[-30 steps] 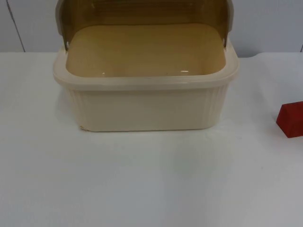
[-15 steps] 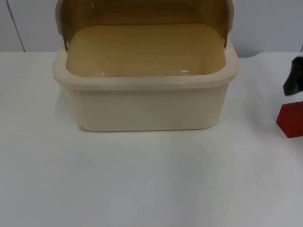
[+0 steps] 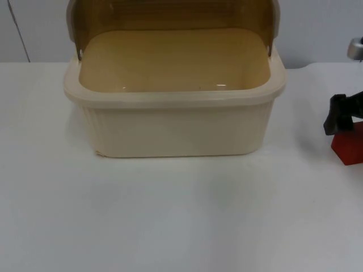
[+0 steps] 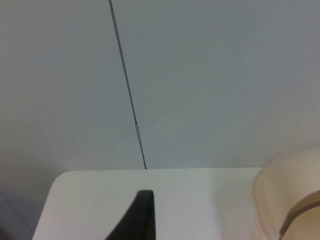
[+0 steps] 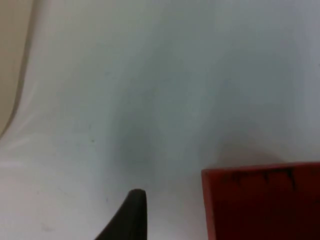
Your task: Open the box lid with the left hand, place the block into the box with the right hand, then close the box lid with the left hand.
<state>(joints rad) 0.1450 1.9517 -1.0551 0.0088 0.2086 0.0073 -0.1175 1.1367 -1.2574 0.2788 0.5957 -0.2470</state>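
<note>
Top view. The box (image 3: 174, 107) stands at the middle of the bench (image 3: 170, 215), against its far edge, with its brown lid (image 3: 170, 14) swung up and back so the cream interior lies open to receive the load. The red block (image 3: 349, 143) rests on the bench near its right edge, well apart from the box. My right end effector (image 3: 340, 116) hangs just over the block's far-left corner, placed there, I judge, to close on it for the transfer; whether its fingers stand open I cannot tell, and it has hold of nothing that I can see.

Left wrist view. My left end effector (image 4: 135, 220) waits above the bench's far left corner, facing the grey partition wall (image 4: 200, 75), clear of the box's rounded side (image 4: 285, 195) so the right arm has free passage. Its opening cannot be judged.

Right wrist view. The block (image 5: 262, 202) sits just beside my right fingertip (image 5: 131, 215), with bare bench between them; the box wall (image 5: 12, 60) lies well off.
</note>
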